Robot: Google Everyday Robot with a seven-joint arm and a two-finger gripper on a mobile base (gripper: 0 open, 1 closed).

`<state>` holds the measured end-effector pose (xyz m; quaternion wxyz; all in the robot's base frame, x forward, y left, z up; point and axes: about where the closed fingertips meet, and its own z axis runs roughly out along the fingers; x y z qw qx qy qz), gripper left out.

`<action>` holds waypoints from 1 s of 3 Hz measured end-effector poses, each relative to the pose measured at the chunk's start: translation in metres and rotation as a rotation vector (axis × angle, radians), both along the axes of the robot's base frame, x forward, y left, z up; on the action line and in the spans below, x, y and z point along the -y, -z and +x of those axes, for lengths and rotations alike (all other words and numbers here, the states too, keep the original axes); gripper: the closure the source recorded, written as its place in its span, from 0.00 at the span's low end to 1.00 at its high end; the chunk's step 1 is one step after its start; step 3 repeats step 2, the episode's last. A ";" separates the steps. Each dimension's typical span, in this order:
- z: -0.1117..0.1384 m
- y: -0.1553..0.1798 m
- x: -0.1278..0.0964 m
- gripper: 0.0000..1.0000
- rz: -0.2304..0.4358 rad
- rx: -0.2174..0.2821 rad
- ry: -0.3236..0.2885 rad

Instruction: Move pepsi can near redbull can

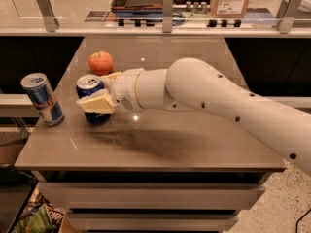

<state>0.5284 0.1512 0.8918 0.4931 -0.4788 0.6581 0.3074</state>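
Near left edge of table (194,149), hand (98,92) releasing pepsi can (89,84), redbull can (43,100) nearby

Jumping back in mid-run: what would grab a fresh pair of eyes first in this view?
The big white arm sweeps in from the right, its end effector opening around the pepsi can on the left side of the table. The redbull can stands apart near the left edge, and a red apple sits just behind the end effector.

Shiny metal: pepsi can (90,87), redbull can (43,100). Smooth pale plastic: tool (98,91), releasing pepsi can. Smooth, bit shiny: surface (170,144). Shiny skin: apple (101,63).
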 end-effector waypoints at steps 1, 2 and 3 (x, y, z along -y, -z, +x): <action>-0.001 0.000 -0.002 0.00 -0.001 0.001 -0.003; -0.001 0.000 -0.002 0.00 -0.001 0.001 -0.003; -0.001 0.000 -0.002 0.00 -0.001 0.001 -0.003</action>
